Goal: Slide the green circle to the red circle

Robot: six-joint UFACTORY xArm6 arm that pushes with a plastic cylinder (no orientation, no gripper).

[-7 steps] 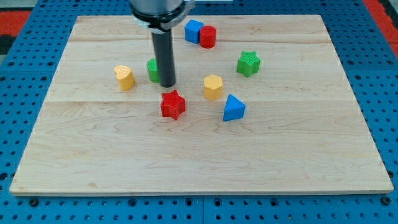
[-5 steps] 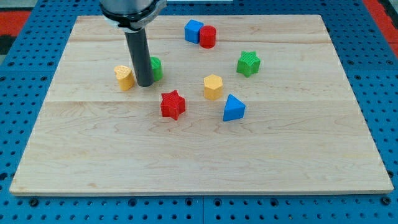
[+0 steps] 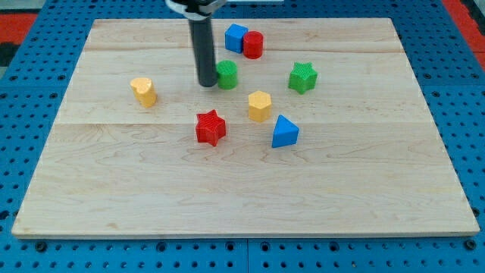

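One green circle (image 3: pixel 226 74) touching my tip (image 3: pixel 206 83) on its right, below-left of red circle (image 3: pixel 253 45).

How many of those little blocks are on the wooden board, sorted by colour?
Red: 2, the red circle and the red star
Green: 2, the green circle and the green star
Blue: 2, the blue cube and the blue triangle
Yellow: 2, the yellow hexagon and the yellow block at the view's left
Total: 8
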